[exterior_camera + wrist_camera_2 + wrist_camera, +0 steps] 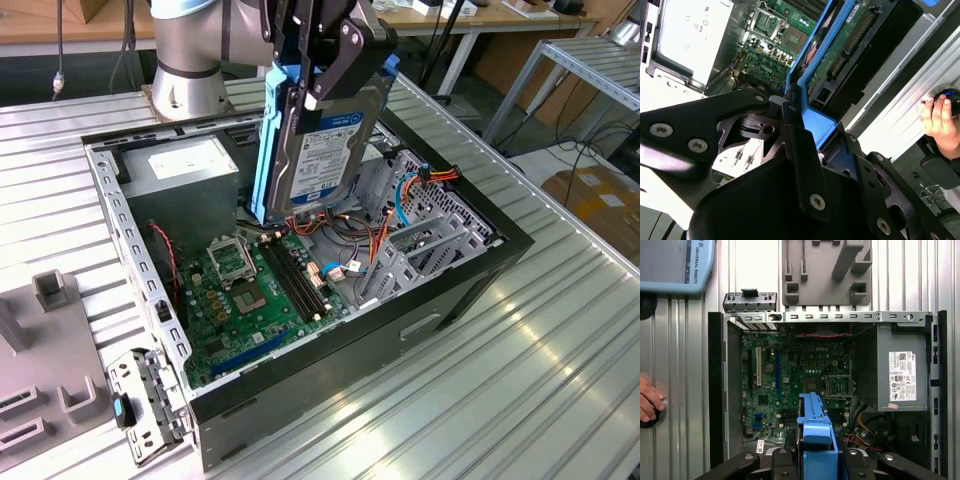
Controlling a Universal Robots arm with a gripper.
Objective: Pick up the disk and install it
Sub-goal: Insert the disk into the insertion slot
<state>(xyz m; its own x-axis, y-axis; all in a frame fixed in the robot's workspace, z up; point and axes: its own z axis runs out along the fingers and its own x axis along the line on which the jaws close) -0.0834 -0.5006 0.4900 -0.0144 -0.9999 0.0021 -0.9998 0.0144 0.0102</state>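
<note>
Exterior view: tool pinching the disk at its upper end. Held on edge, nearly upright, label outward, blue rail down one long side. Hanging straight below the tool, over the open computer case, low end reaching toward the inside above the motherboard; contact with anything in there impossible to tell. Grey power supply inside the case, off to one side of the tool. Case lying on the ribbed metal worktop, with a grey fixture block well apart from the tool.

Second wrist view: tool pressed onto the blue end of the disk, circuit-board face showing. Beyond the tool, the motherboard and power supply. A person's hand on a dark round thing, well away from the tool.

First wrist view: blue end and rails of the disk clamped in the tool. Straight ahead of the tool, the motherboard; beside it the power supply. Past the case, the fixture block. Hand outside the case, far from the tool.
</note>
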